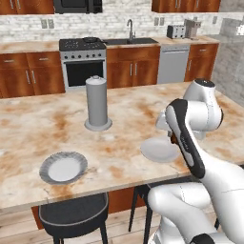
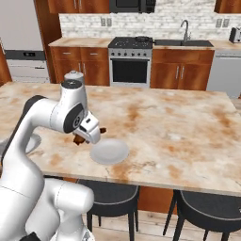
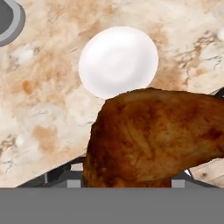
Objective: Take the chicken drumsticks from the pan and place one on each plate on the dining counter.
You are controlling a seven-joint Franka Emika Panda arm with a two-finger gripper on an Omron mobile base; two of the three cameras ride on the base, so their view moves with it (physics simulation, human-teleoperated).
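Note:
My gripper [image 2: 87,137] is shut on a reddish-brown chicken drumstick [image 3: 153,135], which hangs just above the dining counter [image 1: 43,124]. In the hand view the meat hides the fingertips. A pale round plate [image 3: 118,61] lies on the counter just beyond and below the drumstick. It is the right plate [image 1: 159,149] near the counter's front edge, and it holds nothing [image 2: 109,151]. The left plate [image 1: 63,167] also lies bare near the front edge. A small dark pan [image 1: 90,39] rests on the stove far at the back; its contents are too small to tell.
A tall grey cylinder [image 1: 97,102] on a round base stands mid-counter, behind and between the plates. Dark stools [image 1: 74,217] [image 2: 207,212] are tucked under the counter's front edge. The stove [image 2: 130,59], wooden cabinets and sink line the back wall.

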